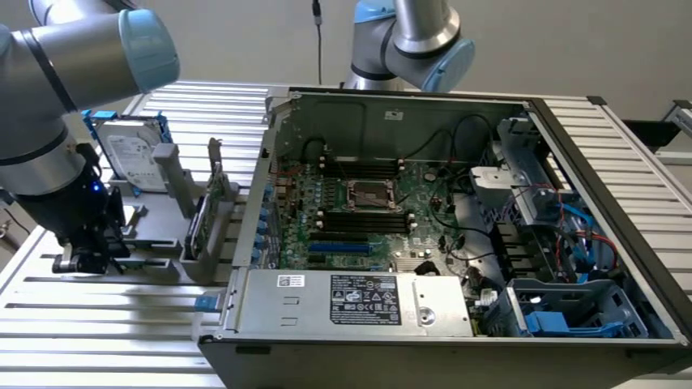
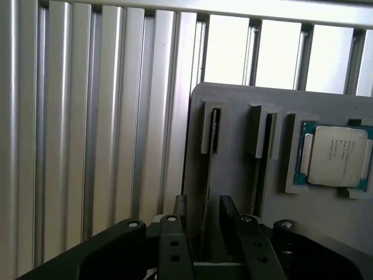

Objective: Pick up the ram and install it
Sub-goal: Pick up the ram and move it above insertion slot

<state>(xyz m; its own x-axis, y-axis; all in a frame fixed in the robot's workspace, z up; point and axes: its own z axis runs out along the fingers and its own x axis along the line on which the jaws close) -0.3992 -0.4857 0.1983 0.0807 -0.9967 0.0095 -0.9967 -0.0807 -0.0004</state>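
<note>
- Ram (image 2: 208,175), a long, narrow, flat stick seen edge-on as a thin dark strip, stood upright in a slot of the grey moulded parts holder (image 2: 233,99), not yet lifted.
- End effector (image 2: 204,207) hung low over that slot, its fingers (image 2: 180,207) apart, one on each side of the stick. No contact was evident.
- In the exterior view the end effector (image 1: 92,258) sat at the holder (image 1: 157,263) on the ribbed aluminium surface (image 1: 108,324), well apart from the open black computer case (image 1: 649,267).
- Step judged: pick-up, at the pre-grasp stage; install not begun.
- A grasp from here would call for the fingers to meet the flat faces squarely, and for a lift straight along the slot so the stick does not bind.
- Long black memory slots (image 1: 368,220) on the green motherboard (image 1: 433,194) looked vacant.
- Writing: the square silver processor chip (image 2: 337,154) carried printed lines, illegible. Labels on the silver power supply box (image 1: 362,298) and the hard drive (image 1: 135,158) were likewise unreadable; no brand made out.
</note>
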